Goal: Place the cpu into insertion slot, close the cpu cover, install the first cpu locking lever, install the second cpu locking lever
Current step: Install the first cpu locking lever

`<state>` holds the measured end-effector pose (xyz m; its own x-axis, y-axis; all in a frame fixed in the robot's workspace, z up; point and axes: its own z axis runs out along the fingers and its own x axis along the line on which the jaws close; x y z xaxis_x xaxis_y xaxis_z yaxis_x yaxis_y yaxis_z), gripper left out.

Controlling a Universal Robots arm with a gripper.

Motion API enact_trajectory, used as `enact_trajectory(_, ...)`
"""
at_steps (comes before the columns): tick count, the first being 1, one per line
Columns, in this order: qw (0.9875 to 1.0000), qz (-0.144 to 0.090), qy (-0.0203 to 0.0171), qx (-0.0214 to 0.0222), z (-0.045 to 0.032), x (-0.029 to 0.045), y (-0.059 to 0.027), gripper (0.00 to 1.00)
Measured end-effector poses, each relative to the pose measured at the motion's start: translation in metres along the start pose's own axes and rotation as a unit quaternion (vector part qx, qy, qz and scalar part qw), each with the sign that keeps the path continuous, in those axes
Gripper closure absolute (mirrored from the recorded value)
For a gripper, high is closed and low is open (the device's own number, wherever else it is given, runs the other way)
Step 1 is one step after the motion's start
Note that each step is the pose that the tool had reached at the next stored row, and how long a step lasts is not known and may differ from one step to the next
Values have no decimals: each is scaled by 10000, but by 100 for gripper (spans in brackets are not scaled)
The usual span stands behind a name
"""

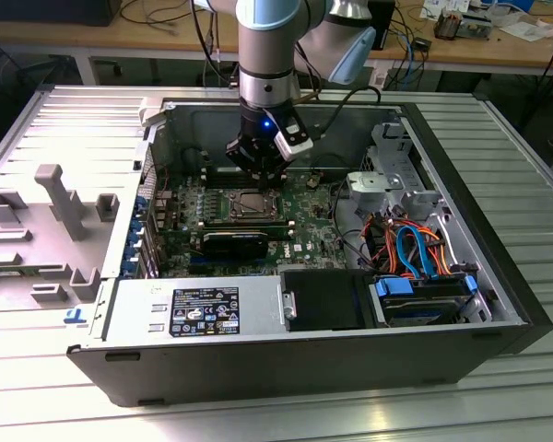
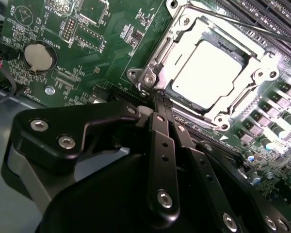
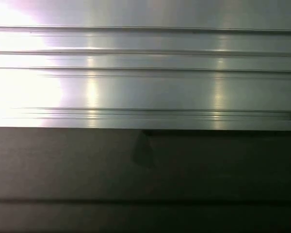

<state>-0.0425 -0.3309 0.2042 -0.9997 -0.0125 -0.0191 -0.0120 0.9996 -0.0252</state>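
The arm reaches straight down. Its pincer [image 2: 156,98] is clenched at the far side of the cpu cover [image 2: 177,41]. The tips hide anything they may pinch.

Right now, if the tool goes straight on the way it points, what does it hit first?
Most likely the cover, at its near corner, closed over the cpu. The tool tip sits just short of it in the second wrist view; depth is unclear.

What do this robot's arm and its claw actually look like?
The arm is a silvery-grey tube with pale blue joint caps. Its gripper is black, built of jointed bars studded with silver screws, and there is a small blue light above it.
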Motion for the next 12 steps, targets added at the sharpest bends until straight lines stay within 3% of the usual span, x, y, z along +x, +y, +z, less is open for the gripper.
enact_trajectory(3,10000,0,-1,-25,-14,-1,1,89)
enact_trajectory(12,10000,1,1,-23,-10,-6,-5,89)
